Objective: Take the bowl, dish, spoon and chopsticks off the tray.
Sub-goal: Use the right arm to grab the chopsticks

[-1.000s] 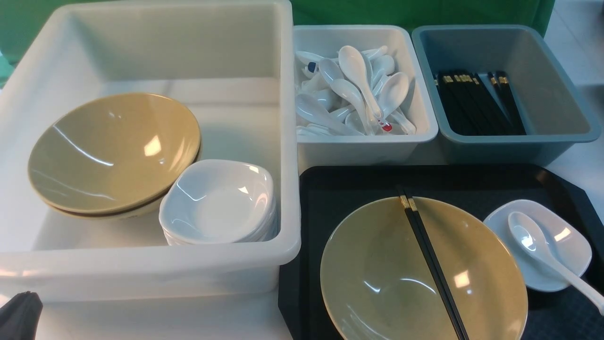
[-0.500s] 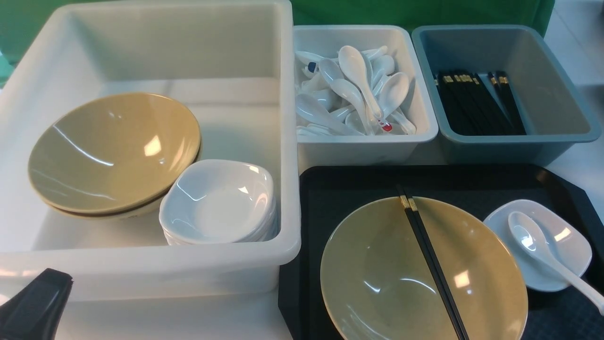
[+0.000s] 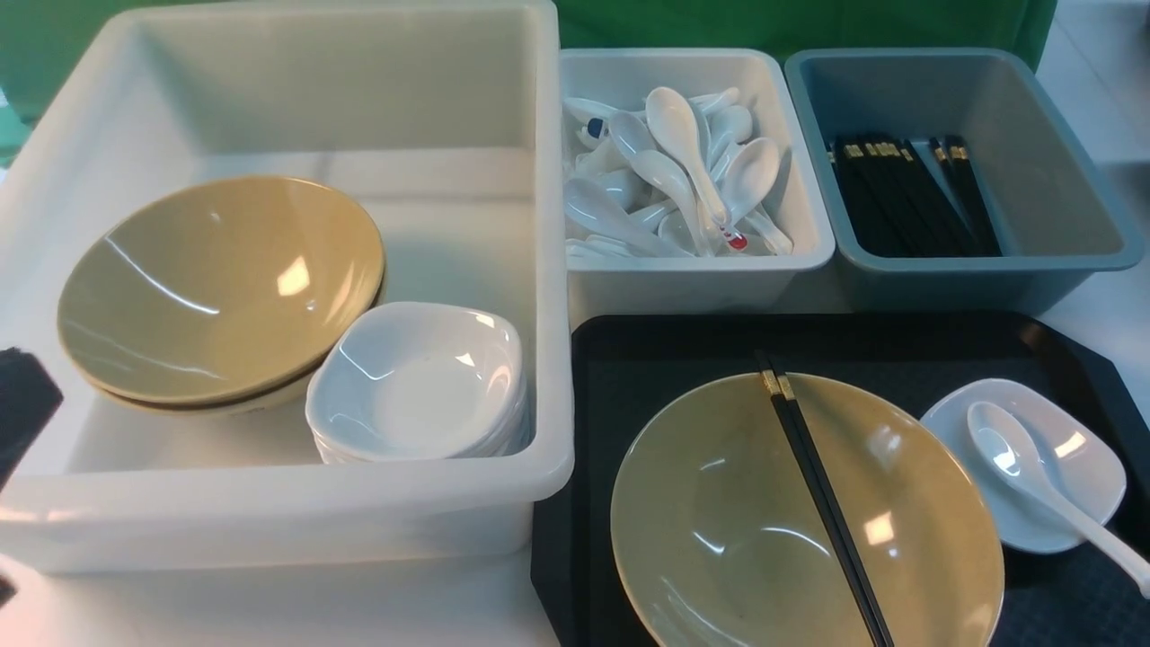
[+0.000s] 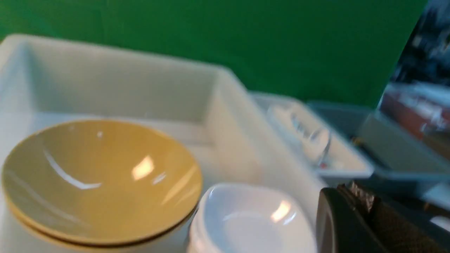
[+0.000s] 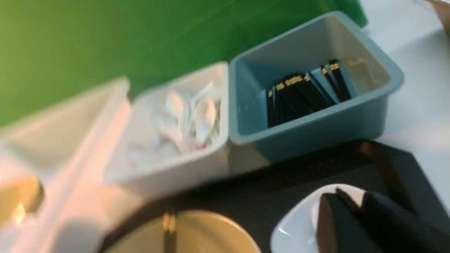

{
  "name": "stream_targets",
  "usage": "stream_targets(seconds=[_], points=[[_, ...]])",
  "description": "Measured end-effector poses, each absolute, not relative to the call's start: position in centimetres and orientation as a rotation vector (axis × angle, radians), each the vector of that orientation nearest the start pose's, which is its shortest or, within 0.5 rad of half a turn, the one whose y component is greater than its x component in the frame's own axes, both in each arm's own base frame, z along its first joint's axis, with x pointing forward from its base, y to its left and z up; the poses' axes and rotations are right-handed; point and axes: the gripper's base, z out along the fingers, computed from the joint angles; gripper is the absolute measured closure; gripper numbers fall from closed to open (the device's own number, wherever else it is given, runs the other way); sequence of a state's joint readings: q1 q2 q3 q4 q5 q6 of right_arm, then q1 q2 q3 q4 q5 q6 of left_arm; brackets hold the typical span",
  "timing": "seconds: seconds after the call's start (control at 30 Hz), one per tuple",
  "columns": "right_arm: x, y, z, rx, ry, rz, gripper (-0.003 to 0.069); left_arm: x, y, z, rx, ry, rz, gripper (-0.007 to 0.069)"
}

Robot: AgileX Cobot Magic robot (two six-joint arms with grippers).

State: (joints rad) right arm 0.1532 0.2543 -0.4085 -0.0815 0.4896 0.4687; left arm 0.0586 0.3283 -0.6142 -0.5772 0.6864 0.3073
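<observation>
Presently all four items remain on the tray (image 3: 683,350), which occupies the near right part of the counter (image 3: 314,602). The bowl (image 3: 719,539) stands at the tray's near edge, left of centre. The chopsticks (image 3: 822,503) lie as a pair across its rim, gold-banded ends at the far rim. The dish (image 3: 1078,467) sits beside the bowl at the tray's right edge. The spoon (image 3: 1006,454) rests with its scoop in the dish and its handle over the dish's rim toward the tray's near right corner. The left tool (image 4: 348,200) is closed and empty; the front view shows it at the counter's left edge, by the near left corner of the large white bin (image 3: 548,270). That bin holds stacked tan bowls (image 3: 216,288) and a stack of white dishes (image 3: 413,382). The right tool (image 5: 355,207) appears only in its own blurred wrist view, above the dish with nothing seen in it; whether its jaws have met cannot be told. Behind the tray's far edge stand a small white bin (image 3: 692,270) of spoons and a grey-blue bin (image 3: 988,279) of black chopsticks.
</observation>
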Motion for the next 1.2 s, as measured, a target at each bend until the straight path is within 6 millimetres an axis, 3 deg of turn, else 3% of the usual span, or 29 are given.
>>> stream_targets(seconds=[0.03,0.1,0.2,0.27,0.43,0.53,0.73,0.83,1.0,1.2], points=[[7.6,1.1,31.0,0.126,1.941,0.283,0.0617,7.5,-2.6,35.2,0.124,1.954,-0.322,0.0639],[9.0,1.7,32.9,-0.044,2.108,0.186,0.0626,9.3,-2.5,36.3,0.22,2.099,-0.27,0.0639],[10.7,2.5,34.3,-0.273,2.356,0.071,0.0626,10.8,-2.9,37.1,0.369,2.206,-0.243,0.0639],[12.0,3.2,34.3,-0.415,2.515,0.017,0.0626,12.0,-3.8,37.1,0.505,2.272,-0.247,0.0639],[14.5,5.5,34.6,-0.624,2.608,0.016,0.0626,14.0,-7.6,36.4,0.867,2.353,-0.272,0.0639],[16.0,8.2,34.4,-0.723,2.639,0.052,0.0622,15.2,-12.1,35.6,1.135,2.348,-0.319,0.0639],[17.6,12.0,33.6,-0.795,2.678,0.086,0.0578,15.3,-16.1,34.5,1.313,2.286,-0.369,0.0639],[18.6,14.6,32.5,-0.81,2.705,0.098,0.0463,15.1,-17.3,33.8,1.373,2.286,-0.375,0.0639],[20.7,16.4,30.3,-0.732,2.733,0.065,0.0237,14.9,-17.2,33.7,1.396,2.299,-0.36,0.0639],[22.6,18.0,27.4,-0.714,2.774,0.04,0.0097,14.9,-17.0,33.6,1.414,2.312,-0.332,0.0639]])
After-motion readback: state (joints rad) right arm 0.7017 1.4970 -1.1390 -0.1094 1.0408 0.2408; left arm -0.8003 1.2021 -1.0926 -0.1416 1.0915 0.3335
